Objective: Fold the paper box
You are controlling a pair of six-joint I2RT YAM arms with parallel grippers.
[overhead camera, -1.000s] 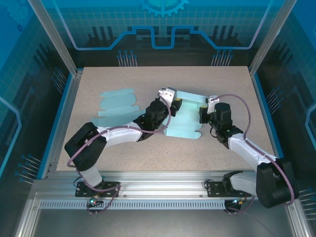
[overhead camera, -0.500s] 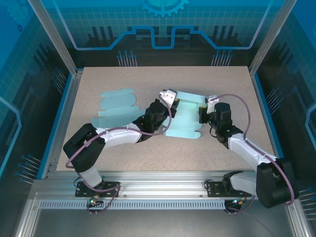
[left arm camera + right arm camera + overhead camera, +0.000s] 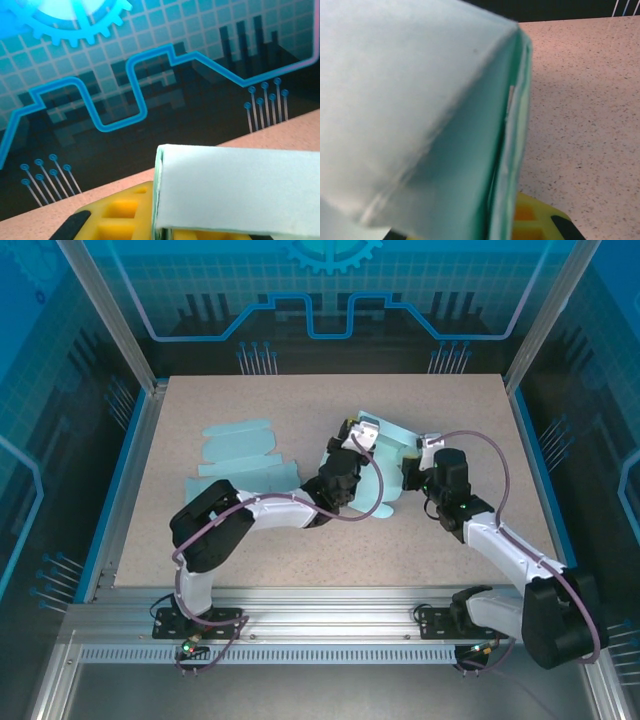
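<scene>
Moved since a second ago: we recorded the left gripper carried slightly up and farther away from the flat sheet, drawing one panel of the paper box off the table with it; the right arm kept its place. Left gripper: we noted its yellow finger lying under a folded paper edge in the left wrist view, and we judged the fingers clamped on the raised panel's top edge. Right gripper: fingers together, pinched on the box's right edge, with paper pressed close to the lens and a yellow finger below it in the right wrist view. Paper box: we found it at the table's middle, right of centre, between the two grippers, partly stood up, its long axis running from near to far, the lifted panel standing along the far edge. Governing relation: we judged that the free panel lay just left of the right gripper's hold, the left arm carrying and the right arm anchoring. Also present: a second flat blank, well apart to the left, untouched.
</scene>
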